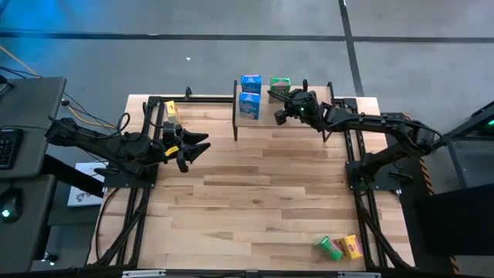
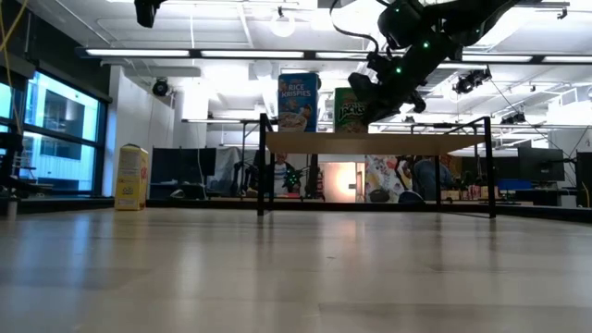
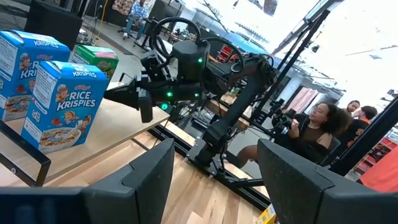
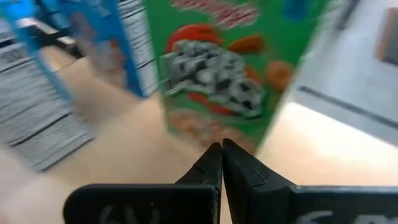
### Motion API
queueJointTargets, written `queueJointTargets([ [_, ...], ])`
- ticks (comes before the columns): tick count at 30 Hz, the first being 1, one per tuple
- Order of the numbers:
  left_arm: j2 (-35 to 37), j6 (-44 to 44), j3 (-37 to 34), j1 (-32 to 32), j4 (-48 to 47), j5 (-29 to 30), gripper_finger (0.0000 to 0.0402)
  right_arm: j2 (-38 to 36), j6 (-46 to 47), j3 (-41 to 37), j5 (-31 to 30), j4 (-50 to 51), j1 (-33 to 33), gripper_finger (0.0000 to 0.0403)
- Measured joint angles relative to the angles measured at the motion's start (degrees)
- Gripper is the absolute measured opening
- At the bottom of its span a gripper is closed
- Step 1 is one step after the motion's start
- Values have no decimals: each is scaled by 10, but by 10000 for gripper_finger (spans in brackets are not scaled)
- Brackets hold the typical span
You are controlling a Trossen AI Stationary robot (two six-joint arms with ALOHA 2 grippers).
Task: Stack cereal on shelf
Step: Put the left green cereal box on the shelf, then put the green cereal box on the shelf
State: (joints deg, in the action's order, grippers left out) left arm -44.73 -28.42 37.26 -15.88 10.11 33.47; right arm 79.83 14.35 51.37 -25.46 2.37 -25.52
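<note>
The shelf [image 1: 266,127] stands at the table's far edge. On it stand two blue cereal boxes [image 1: 249,104] [image 1: 250,80] and one green box [image 1: 280,85], all upright on their bottoms. My right gripper [image 1: 282,108] is over the shelf, shut, its tips [image 4: 222,147] right before the green box's [image 4: 236,68] lower front. My left gripper [image 1: 202,144] waits open near the table's left side. A yellow box [image 1: 170,110] stands at the far left. One green box [image 1: 327,247] and one yellow box [image 1: 352,247] lie near the near right edge. My right gripper comes slanting downward from the table's right side, with its shut fingertips [image 3: 115,93] at the lower part of the green box's printed face [image 4: 211,124]. Whether they touch the box, I cannot tell.
Black metal frames [image 1: 356,154] run along both sides of the table. The wooden top [image 1: 255,193] between shelf and near edge holds nothing in its middle. Beyond the table, people [image 3: 317,130] sit in the room.
</note>
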Motion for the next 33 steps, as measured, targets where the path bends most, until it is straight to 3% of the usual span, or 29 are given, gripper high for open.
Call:
queueJointTargets([
  [4, 0, 0, 0, 0, 0, 0, 220, -19, 0, 0, 51, 23, 8, 0],
  [9, 0, 11, 0, 0, 0, 0, 220, -103, 1, 0, 102, 86, 37, 0],
  [17, 0, 77, 0, 0, 0, -21, 220, -246, 42, 0, 236, 130, 153, 0],
  [24, 0, 81, 0, 0, 0, -21, 220, -270, 62, -1, 198, 56, 250, 0],
  [28, 0, 81, 0, 0, 0, -21, 220, -265, 67, -1, 174, 30, 270, 0],
  [33, 0, 76, 0, 0, 0, -22, 220, -259, 160, -1, 175, -70, 265, 27],
])
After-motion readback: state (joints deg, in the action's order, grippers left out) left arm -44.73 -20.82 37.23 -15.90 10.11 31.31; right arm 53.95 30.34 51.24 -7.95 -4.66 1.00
